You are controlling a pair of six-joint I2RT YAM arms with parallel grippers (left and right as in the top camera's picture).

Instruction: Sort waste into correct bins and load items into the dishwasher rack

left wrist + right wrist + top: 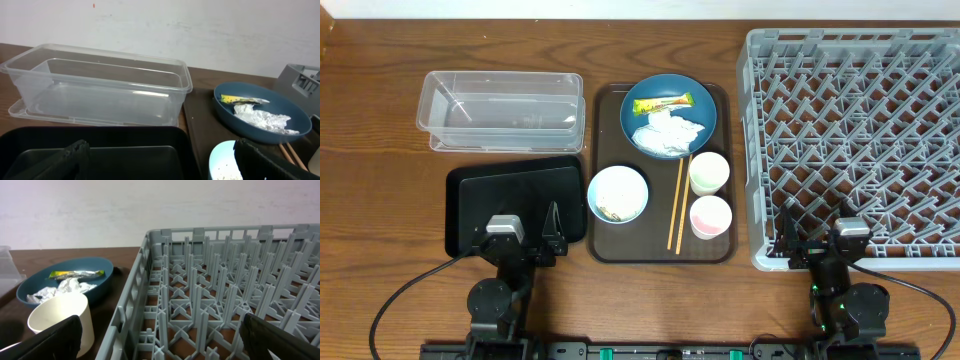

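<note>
Showing wood tbl [380,90], rack [850,130], white wall [150,25]

Table [380,100], tub [500,77], black tray [515,200], brown tray [638,240], rack [850,36]

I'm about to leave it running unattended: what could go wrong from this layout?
The wrapper and tissue lie on the blue plate; lifting the plate first would likely spill them. The white bowl holds rice scraps; racked unemptied, they could drop through the rack. The chopsticks lie flat beside the cups and may slip.
</note>
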